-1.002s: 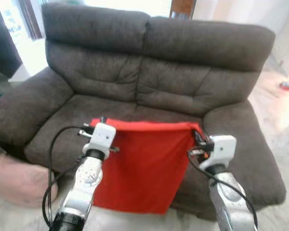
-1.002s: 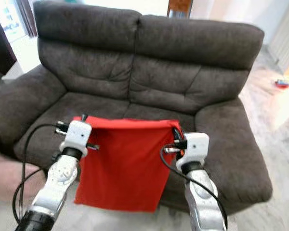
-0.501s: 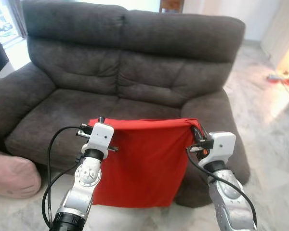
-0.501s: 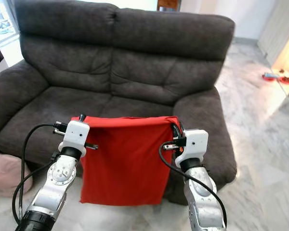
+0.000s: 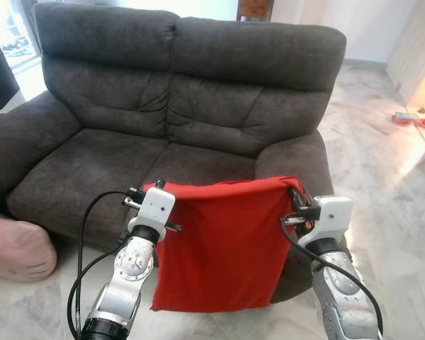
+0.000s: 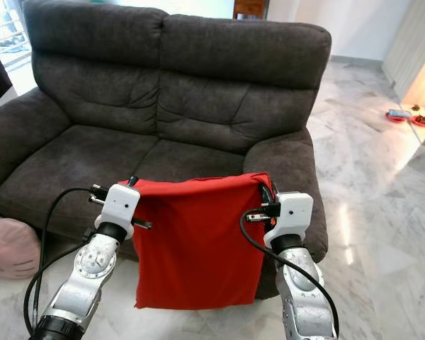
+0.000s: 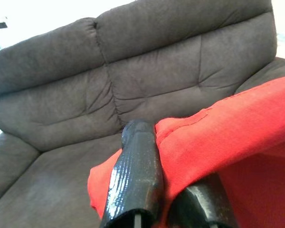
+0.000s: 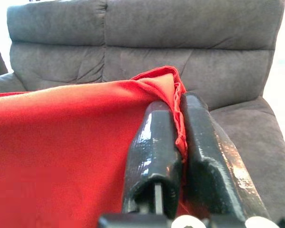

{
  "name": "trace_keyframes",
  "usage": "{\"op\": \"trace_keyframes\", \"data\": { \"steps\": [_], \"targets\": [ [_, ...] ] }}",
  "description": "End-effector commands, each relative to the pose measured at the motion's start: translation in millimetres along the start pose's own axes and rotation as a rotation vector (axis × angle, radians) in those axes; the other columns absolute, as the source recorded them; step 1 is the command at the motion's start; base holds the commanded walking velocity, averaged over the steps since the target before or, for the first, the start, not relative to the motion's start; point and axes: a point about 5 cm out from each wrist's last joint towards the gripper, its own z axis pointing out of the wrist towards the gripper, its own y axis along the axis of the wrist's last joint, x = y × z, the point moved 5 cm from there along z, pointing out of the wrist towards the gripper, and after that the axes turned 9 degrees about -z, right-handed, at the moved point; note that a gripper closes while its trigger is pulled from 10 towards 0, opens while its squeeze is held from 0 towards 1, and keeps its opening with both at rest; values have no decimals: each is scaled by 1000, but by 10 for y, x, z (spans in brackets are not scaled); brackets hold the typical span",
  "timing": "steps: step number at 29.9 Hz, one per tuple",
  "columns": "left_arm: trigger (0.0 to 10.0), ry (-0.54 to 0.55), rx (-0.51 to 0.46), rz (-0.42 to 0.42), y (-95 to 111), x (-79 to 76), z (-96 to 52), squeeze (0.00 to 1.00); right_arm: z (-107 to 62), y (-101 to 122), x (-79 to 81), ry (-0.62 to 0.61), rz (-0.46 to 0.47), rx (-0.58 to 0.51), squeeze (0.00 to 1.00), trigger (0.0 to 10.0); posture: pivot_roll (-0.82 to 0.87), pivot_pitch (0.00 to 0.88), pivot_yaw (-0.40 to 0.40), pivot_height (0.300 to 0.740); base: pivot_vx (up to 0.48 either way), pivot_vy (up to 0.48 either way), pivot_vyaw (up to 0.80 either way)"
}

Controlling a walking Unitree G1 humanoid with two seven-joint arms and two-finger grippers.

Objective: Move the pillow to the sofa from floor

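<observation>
Pillow (image 5: pixel 223 248), red and limp, hung between left gripper (image 5: pixel 156 185) and right gripper (image 5: pixel 295 196), each clamped on a top corner, before the sofa (image 5: pixel 198 99) seat. Sofa farther than a second earlier; seemingly ready for placing.

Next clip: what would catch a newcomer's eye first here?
The red pillow, hanging flat like a cloth in front of the dark sofa, pinched at its top corners by the left tool and right tool. Then the pink cushion on the floor by the sofa's left arm.
</observation>
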Motion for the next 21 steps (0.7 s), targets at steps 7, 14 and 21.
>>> {"op": "trace_keyframes", "data": {
  "steps": [7, 14, 21],
  "targets": [
    [10000, 37, -183, 27, 492, 115, 108, 0, 58, 227, -15, -14, -14, -89, 0, 10000, 103, 0, -49, 740, 0, 0, 0],
    [10000, 42, -254, 102, 687, 132, 144, 0, 78, 266, -11, -7, -43, -98, 0, 10000, 102, 0, -48, 740, 0, 0, 0],
    [10000, 54, -271, 101, 738, 131, 150, 0, 76, 300, -10, -10, -38, -107, 0, 10000, 99, 0, -48, 740, 108, 0, 0]
  ]
}}
